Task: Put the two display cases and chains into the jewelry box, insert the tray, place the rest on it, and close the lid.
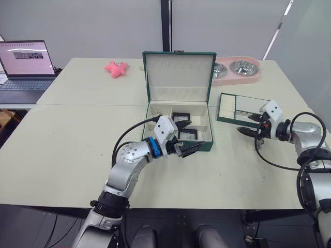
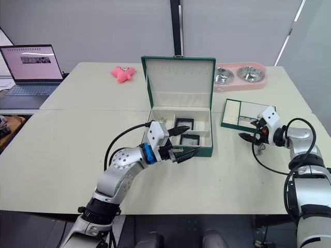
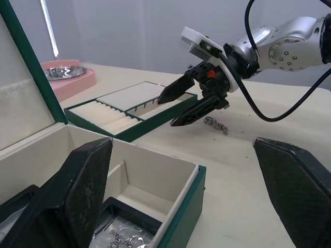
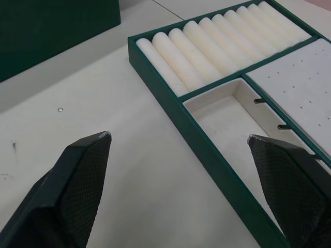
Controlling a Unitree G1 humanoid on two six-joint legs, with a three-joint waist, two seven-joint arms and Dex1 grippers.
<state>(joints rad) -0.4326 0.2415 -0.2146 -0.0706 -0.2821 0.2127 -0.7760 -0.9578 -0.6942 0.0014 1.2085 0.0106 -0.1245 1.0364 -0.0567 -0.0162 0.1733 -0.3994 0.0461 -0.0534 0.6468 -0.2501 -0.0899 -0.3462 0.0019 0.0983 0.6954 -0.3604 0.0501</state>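
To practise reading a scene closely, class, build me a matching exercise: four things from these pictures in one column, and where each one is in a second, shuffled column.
Things:
1. display cases
2. tray
3. chain
4. left hand

Places:
A. on the table, right of the box
B. inside the box
C. open, at the box's front rim
D. on the table, under the open right hand

Pairs: 1-B, 2-A, 3-D, 4-C
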